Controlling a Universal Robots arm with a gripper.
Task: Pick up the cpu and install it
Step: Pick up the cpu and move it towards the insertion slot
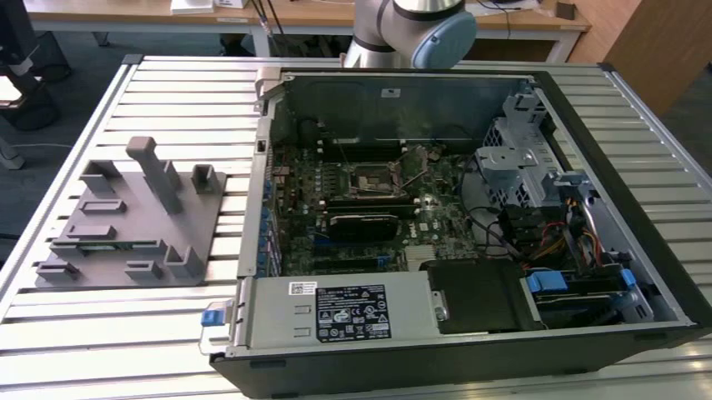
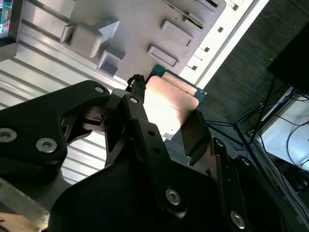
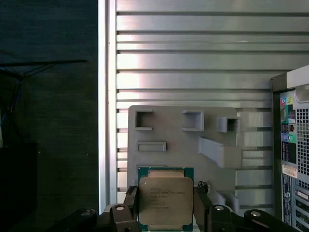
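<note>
Holding the cpu right in the gripper, pinched by two opposite edges between the black fingers. Closed down just to chip width, no slack. Turned shiny metal top toward the wrist, with a bit of green rim peeking out at the far edge. Same grip in the second wrist view, with glare all over the lid. Up in the air, clear of the grey fixture out past the fingertips. Beyond that, just slatted metal table. Off to one side of the hand, a corner of the open PC case. Over in the exterior view, can spot the socket in the middle of the board inside that case, well apart from the fixture.
</note>
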